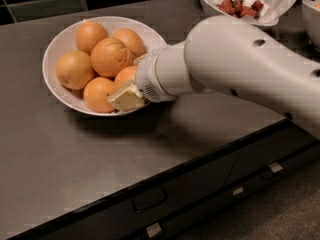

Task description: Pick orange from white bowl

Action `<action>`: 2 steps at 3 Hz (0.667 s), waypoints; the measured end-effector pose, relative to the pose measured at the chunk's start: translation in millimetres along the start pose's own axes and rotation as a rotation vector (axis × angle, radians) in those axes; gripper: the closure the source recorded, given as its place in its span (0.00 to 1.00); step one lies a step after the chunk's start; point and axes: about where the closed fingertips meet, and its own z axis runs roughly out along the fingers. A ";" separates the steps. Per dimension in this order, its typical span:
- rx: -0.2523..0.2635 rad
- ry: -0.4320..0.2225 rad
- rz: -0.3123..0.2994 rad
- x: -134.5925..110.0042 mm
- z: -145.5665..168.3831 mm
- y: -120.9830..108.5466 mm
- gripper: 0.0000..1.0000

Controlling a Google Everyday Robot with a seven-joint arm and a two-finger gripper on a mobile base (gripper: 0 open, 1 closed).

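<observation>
The white bowl sits on the dark counter at the upper left and holds several oranges. My gripper reaches in from the right, over the bowl's near right rim. Its tip rests against a smooth round orange at the bowl's right side, and the wrist hides much of that fruit. Other oranges lie beside it: a creased one in the middle, one at the left and one at the front.
A deeper white bowl lined with paper and holding red fruit stands at the back right, with another white vessel's edge at the far right. My thick arm crosses the counter's right half. Drawer fronts run below the counter edge.
</observation>
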 end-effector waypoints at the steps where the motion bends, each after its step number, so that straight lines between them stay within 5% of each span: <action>1: 0.000 0.000 0.000 0.0 0.0 0.0 0.63; 2: 0.000 0.000 0.000 -0.1 0.0 0.0 0.86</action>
